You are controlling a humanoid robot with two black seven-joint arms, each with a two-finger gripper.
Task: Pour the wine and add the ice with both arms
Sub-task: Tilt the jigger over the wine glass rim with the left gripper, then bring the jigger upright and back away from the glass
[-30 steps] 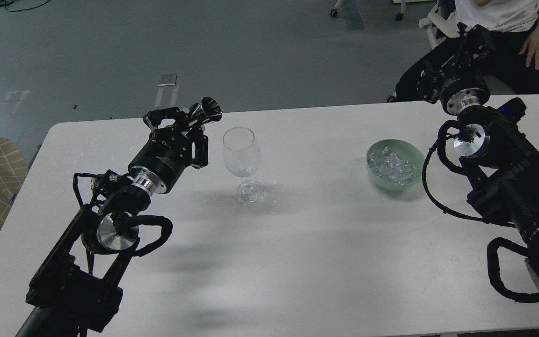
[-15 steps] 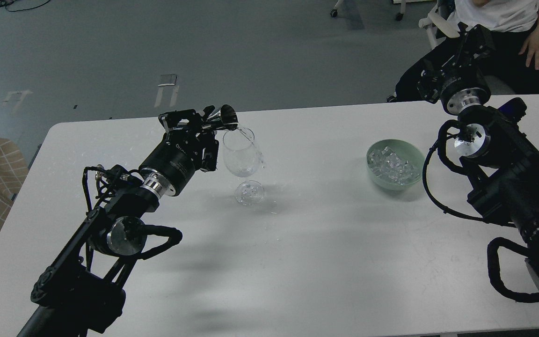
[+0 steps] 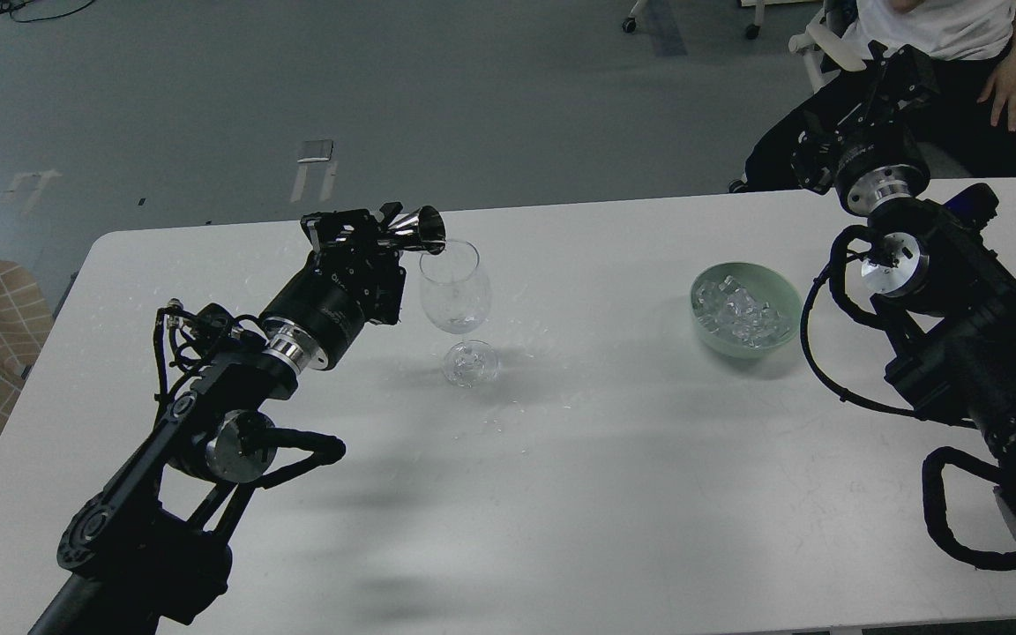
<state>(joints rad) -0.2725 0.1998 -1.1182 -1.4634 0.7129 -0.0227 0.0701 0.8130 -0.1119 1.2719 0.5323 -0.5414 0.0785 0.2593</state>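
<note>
My left fingers (image 3: 382, 231) were clenched on a small metal cup (image 3: 420, 228), tipped sideways with its mouth over the rim of the wine glass (image 3: 454, 288) standing mid-surface. I could not make out wine in the glass. The ice (image 3: 742, 311) sat in a green bowl (image 3: 781, 291) at the glass's three o'clock, well apart. My right fingers (image 3: 900, 70) hung beyond the white surface (image 3: 614, 459) at one o'clock; I cannot tell their state. A seated person (image 3: 958, 53) was just behind them.
</note>
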